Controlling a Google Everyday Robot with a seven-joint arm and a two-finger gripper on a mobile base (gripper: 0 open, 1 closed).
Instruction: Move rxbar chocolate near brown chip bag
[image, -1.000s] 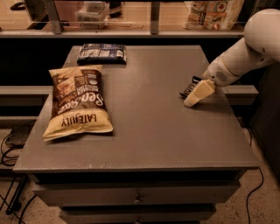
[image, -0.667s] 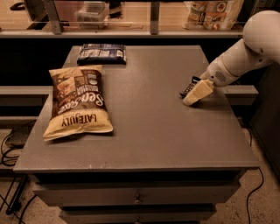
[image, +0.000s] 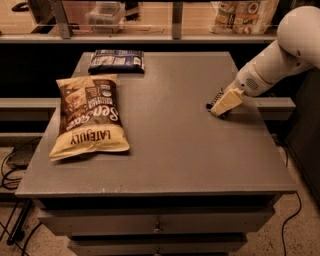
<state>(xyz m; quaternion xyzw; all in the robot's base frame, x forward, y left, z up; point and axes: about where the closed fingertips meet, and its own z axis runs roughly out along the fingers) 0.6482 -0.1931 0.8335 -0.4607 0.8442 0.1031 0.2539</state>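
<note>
**Gripper at the bar, 3 o'clock side of table**

The gripper, a smooth cream wedge, sits tip-down at the table's 3 o'clock edge. It touches the rxbar chocolate, a small flat black wrapper that shows at its 10 o'clock side. Cannot tell whether the gripper is clamped on it, and the lettering is too small to read. The arm is a rounded white shell running off toward 2 o'clock.

The table has a matte grey top. The brown chip bag lies well apart at 9 o'clock. It is puffy and glossy, with a tan end printed "LATE JULY". A dark blue packet lies flat at 11 o'clock.
</note>
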